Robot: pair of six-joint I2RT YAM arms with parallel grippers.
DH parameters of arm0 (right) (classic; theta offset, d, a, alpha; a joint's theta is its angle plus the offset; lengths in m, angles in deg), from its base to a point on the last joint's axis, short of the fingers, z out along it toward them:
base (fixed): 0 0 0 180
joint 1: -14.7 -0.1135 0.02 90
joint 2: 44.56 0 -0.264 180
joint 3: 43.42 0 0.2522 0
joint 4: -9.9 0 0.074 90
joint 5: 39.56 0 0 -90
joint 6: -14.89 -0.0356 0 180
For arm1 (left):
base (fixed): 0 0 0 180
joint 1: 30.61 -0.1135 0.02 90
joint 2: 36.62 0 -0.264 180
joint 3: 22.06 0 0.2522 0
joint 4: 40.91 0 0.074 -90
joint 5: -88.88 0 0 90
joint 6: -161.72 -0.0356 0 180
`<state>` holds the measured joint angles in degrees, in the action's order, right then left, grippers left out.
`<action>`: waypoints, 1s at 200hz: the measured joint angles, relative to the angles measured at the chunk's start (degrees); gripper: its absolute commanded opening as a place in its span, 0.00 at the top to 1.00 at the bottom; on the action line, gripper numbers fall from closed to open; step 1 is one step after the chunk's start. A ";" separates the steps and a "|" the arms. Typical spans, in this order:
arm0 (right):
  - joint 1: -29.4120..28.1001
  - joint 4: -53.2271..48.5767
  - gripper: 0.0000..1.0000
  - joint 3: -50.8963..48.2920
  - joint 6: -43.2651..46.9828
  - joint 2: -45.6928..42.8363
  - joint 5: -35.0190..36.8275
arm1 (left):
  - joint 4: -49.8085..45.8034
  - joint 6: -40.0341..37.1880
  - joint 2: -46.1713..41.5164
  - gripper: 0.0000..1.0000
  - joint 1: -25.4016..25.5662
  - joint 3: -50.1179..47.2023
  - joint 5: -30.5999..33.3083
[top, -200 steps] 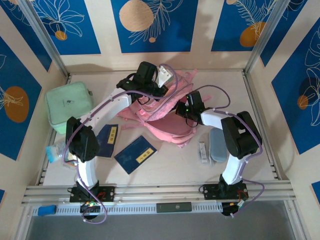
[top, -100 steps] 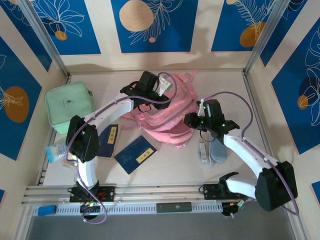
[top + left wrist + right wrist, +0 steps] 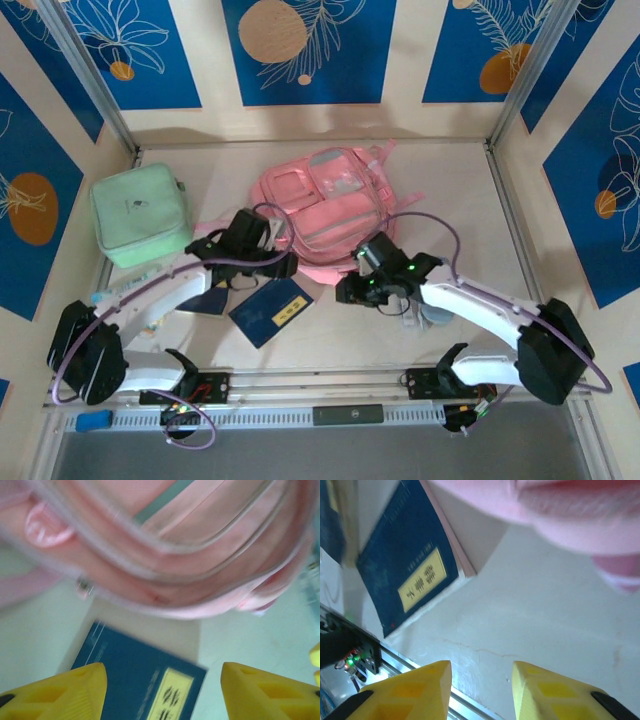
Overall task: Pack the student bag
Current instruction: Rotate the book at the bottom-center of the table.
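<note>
On the top camera I see the student bag (image 3: 325,200) lying flat, front up, at the back middle of the table (a second ago it was bunched under both arms). The left gripper (image 3: 285,266) and right gripper (image 3: 347,290) have drawn back to its near edge, either side of the blue notebook (image 3: 272,310). A mint green case (image 3: 138,213) sits far left.

Left wrist: the yellow fingers (image 3: 65,692) are spread and empty, with the notebook and the bag's edge beyond them.

Right wrist: its fingers (image 3: 415,690) are apart with nothing between them, and the notebook lies up-left.
</note>
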<state>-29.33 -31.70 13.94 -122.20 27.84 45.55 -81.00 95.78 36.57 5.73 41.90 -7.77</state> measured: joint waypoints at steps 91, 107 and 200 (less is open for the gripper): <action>-12.76 11.30 0.53 2.47 -9.77 17.31 2.14 | -4.98 2.49 -1.68 0.27 -1.53 -9.62 6.36; -13.14 12.87 0.53 3.61 -10.45 19.06 2.86 | -3.76 2.47 0.63 0.27 -2.03 -9.73 6.34; -12.85 16.74 0.52 7.45 -13.00 25.46 3.23 | 4.70 3.87 3.10 0.16 -6.08 -15.45 2.99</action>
<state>-42.18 -14.96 21.39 -135.20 53.31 48.79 -76.30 99.64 39.68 -0.35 26.45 -4.78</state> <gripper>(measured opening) 0.474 0.840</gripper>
